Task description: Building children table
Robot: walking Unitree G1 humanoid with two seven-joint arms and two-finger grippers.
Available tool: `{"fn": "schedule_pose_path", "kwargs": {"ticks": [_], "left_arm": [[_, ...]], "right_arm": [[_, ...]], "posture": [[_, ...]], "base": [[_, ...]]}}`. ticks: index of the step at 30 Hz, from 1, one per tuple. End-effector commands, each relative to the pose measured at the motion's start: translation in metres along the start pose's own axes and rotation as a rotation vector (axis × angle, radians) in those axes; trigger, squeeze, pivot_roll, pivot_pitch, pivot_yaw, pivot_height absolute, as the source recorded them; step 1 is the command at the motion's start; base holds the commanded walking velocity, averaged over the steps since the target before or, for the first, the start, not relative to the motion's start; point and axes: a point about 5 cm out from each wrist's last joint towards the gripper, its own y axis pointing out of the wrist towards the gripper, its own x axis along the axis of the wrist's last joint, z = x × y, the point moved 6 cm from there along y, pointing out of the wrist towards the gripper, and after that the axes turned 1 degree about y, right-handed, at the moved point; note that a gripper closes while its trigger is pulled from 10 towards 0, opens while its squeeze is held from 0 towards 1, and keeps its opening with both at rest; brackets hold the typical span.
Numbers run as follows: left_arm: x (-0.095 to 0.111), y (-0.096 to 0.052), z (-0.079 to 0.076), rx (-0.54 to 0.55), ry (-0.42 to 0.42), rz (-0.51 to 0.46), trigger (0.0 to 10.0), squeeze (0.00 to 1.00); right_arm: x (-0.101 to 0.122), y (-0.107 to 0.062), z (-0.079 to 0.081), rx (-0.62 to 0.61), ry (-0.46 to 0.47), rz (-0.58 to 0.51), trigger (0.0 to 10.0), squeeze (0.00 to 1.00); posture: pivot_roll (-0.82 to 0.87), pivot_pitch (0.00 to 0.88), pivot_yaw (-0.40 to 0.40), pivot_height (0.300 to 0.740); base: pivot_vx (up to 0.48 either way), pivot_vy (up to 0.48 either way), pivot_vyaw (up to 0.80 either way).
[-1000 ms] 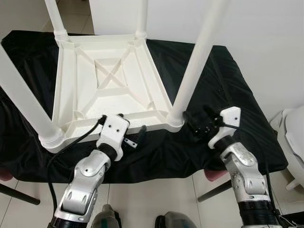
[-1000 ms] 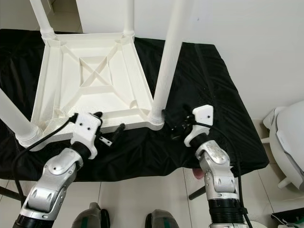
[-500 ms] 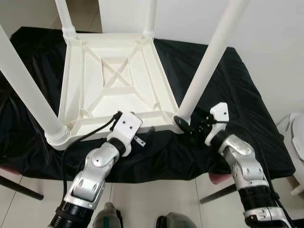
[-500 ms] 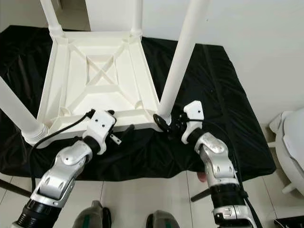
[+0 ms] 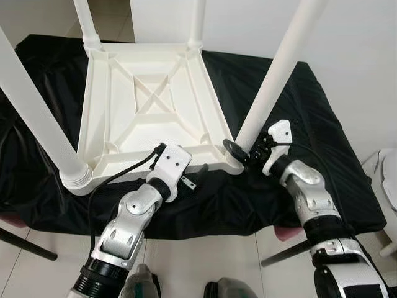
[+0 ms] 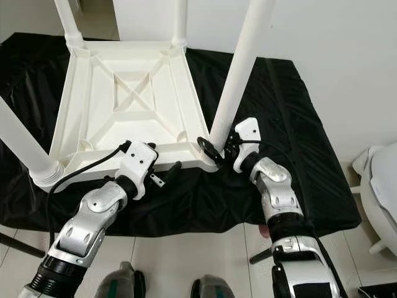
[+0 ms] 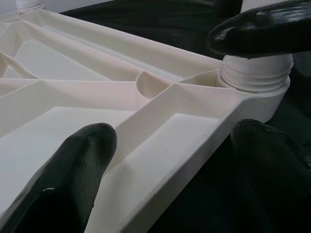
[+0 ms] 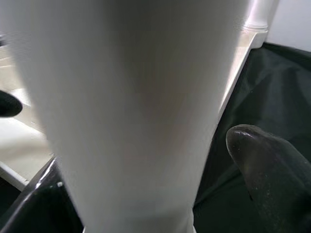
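Four white legs stand up from the upturned children's table (image 5: 146,112), which lies top-down on a black cloth (image 5: 310,130). The near-right leg (image 5: 273,81) rises just ahead of the right gripper (image 5: 239,152), whose fingers are spread around its base without yet pressing it; in the right wrist view the leg passes between the two black fingertips (image 8: 267,165). The left gripper (image 6: 164,174), also parted, straddles the near rim of the table frame, one finger over the ribbed underside and one outside it.

Likely trouble: if the right gripper closes off-centre or twists hard, the smooth round leg may slip or tilt in its threaded collar (image 7: 255,75). With the left gripper unclamped, the light table could slide on the cloth or tip toward the wall beyond it.
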Motion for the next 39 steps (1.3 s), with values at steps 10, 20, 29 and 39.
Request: {"fn": "schedule_pose_path", "kwargs": {"ticks": [10, 20, 29, 39], "left_arm": [[-0.002, 0.000, -0.005, -0.026, 0.002, 0.026, 10.0, 0.00], [-0.001, 0.002, -0.004, -0.011, -0.011, 0.024, 10.0, 0.00], [0.003, 0.007, -0.014, -0.032, -0.021, 0.008, 10.0, 0.00], [0.008, 0.012, -0.016, -0.044, -0.010, -0.006, 10.0, 0.00]], "right_arm": [[-0.018, 0.002, 0.003, -0.001, 0.045, 0.027, 0.0, 0.00], [-0.016, -0.002, -0.009, -0.191, 0.097, 0.005, 0.0, 0.00], [-0.008, -0.013, -0.012, -0.565, 0.160, -0.045, 10.0, 0.00], [-0.010, -0.007, 0.009, -0.637, 0.176, -0.027, 10.0, 0.00]], "posture": [[-0.03, 0.022, -0.065, 0.740], [-0.03, 0.025, -0.067, 0.740], [-0.07, 0.030, -0.057, 0.740], [-0.08, 0.025, -0.043, 0.740]], "base": [[0.000, 0.000, 0.00], [0.000, 0.000, 0.00], [0.000, 0.000, 0.00], [0.000, 0.000, 0.00]]}}
